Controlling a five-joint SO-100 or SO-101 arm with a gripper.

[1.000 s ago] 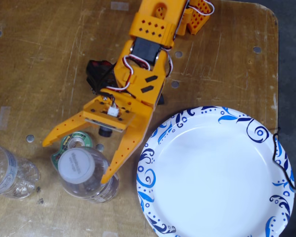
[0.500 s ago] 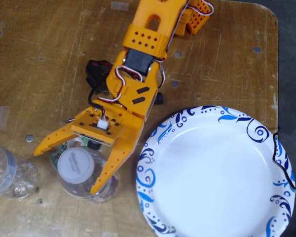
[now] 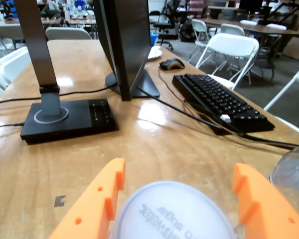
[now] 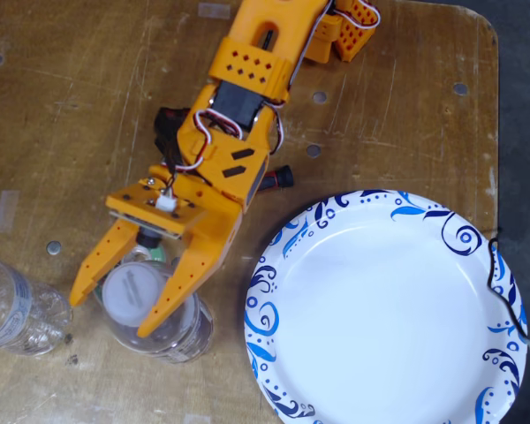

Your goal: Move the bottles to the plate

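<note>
Gripper (image 4: pixel 110 312) open, fingers straddling one bottle's (image 4: pixel 155 309) cap, no grip yet — plate (image 4: pixel 384 309) empty, other bottle (image 4: pixel 18 309) off to the side; both left.

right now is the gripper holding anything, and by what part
Nothing is held. The gripper is open, its fingers on either side of the standing bottle's white cap, with gaps visible at both sides in the wrist view.

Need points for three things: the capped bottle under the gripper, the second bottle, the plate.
capped bottle (image 4: pixel 134 294), fixed view: on its white cap, between the gripper's fingers.
second bottle (image 4: pixel 18 309), fixed view: on its clear ribbed body at the left edge.
plate (image 4: pixel 459 234), fixed view: on the blue swirl of its rim.
</note>
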